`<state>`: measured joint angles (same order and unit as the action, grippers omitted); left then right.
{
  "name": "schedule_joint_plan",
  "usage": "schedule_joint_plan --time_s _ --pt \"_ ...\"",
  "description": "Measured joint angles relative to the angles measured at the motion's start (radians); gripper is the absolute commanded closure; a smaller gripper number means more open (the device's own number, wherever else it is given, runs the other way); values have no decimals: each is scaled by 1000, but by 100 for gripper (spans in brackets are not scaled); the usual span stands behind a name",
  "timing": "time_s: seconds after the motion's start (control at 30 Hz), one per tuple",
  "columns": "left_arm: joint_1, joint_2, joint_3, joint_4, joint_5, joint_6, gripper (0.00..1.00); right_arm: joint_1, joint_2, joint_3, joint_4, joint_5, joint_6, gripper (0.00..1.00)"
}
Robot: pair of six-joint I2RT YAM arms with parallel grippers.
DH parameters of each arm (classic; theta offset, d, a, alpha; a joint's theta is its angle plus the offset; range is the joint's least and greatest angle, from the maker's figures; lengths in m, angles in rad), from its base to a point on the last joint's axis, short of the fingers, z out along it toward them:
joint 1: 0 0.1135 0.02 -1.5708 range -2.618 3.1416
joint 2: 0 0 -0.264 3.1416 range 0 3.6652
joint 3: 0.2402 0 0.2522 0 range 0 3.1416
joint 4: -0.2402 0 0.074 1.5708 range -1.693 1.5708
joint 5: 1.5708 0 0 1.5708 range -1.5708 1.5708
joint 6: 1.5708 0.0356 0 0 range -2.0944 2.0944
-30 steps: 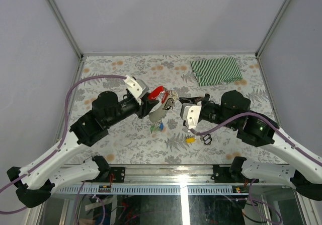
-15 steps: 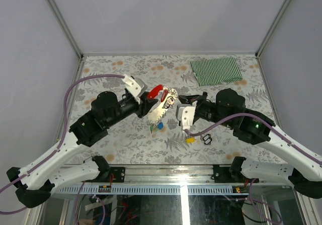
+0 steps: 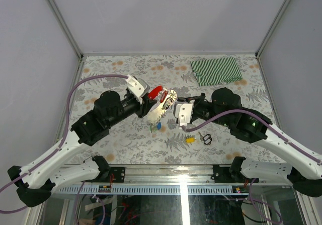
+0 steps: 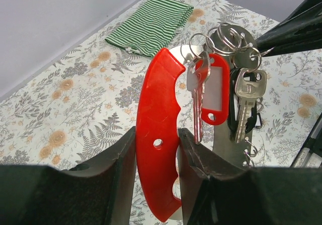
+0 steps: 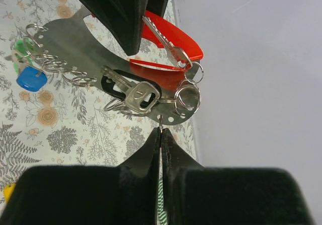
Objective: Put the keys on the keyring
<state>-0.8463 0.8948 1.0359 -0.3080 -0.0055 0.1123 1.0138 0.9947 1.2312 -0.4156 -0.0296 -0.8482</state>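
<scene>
The keyring is a red curved clip [image 3: 157, 91] [image 4: 158, 124] joined to a silver metal plate [image 3: 160, 110] [image 5: 75, 39] carrying several split rings. My left gripper [image 3: 150, 100] [image 4: 157, 134] is shut on the red clip and holds it above the table. Silver keys [image 4: 246, 91] and a red tag [image 4: 214, 89] hang from the rings. Blue [image 3: 159, 126] [image 5: 30, 79] and green [image 3: 152, 128] keys dangle at the plate's low end. A yellow key [image 3: 190, 140] lies on the table. My right gripper [image 3: 175, 101] [image 5: 161, 130] is shut on a small ring at the plate's edge.
A green striped cloth [image 3: 216, 70] [image 4: 151, 23] lies at the back right. A small black loop [image 3: 206, 138] rests on the flowered table [image 3: 115, 64] beside the yellow key. Grey walls stand close on three sides.
My right gripper has shifted left, closer to the keyring, and stays shut. The left gripper has kept the keyring about where it was.
</scene>
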Motion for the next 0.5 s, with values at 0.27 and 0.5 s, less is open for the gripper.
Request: schedule_joint_plan --time_s 0.27,0.5 --pt "0 9 5 -4 0 0 100 0 1 0 3 -17 11 100" --pt "0 11 8 -25 -14 2 100 0 25 2 -7 2 20 100"
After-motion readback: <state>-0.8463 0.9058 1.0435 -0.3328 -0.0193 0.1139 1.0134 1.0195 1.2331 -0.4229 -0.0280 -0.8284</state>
